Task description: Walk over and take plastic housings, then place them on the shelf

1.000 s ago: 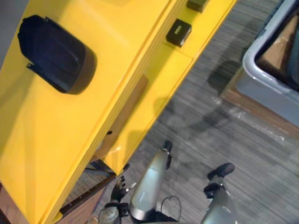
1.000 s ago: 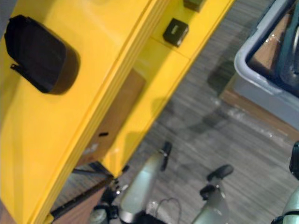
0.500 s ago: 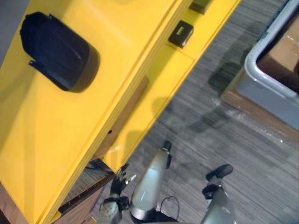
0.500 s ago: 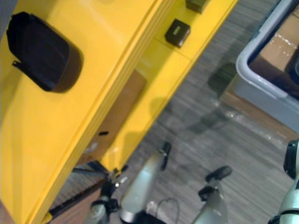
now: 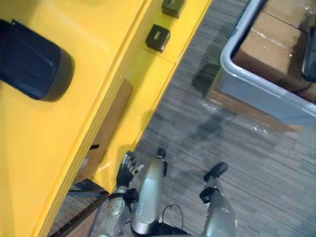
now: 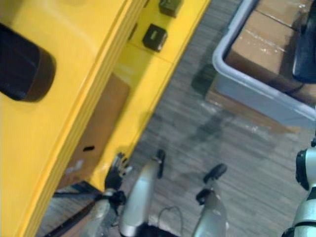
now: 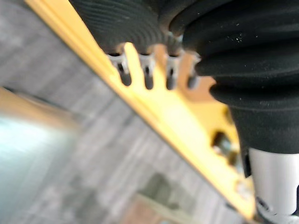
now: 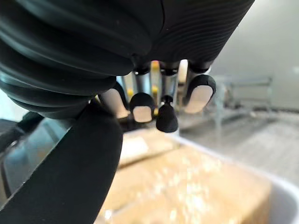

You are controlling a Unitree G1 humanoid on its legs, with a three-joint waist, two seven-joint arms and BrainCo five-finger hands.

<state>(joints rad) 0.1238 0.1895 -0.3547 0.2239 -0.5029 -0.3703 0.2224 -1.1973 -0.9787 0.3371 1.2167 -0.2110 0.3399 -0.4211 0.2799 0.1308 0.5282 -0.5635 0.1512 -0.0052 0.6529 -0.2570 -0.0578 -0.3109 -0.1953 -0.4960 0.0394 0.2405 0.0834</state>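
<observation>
1. A yellow metal shelf unit [image 5: 98, 84] runs along the left side, standing on the grey striped carpet floor [image 5: 247, 163].
2. A black rounded plastic housing [image 5: 29, 66] lies on the shelf unit's top level, at the far left.
3. On a lower level, further back, sits a small black box [image 5: 158, 37], with a second small dark box [image 5: 173, 7] just behind it.
4. A brown cardboard panel [image 5: 106, 131] lies under the top level, nearer than the two boxes.
5. A grey plastic tub [image 5: 256, 91] stands at the back right, apart from the shelf unit, on a flat brown board [image 5: 232, 106].
6. Brown cardboard boxes [image 5: 266, 47] lie inside the tub.
7. The left hand [image 5: 127, 168] is just beside the shelf unit's near lower edge, and the right hand [image 8: 70, 177] is above the cardboard in the tub.
</observation>
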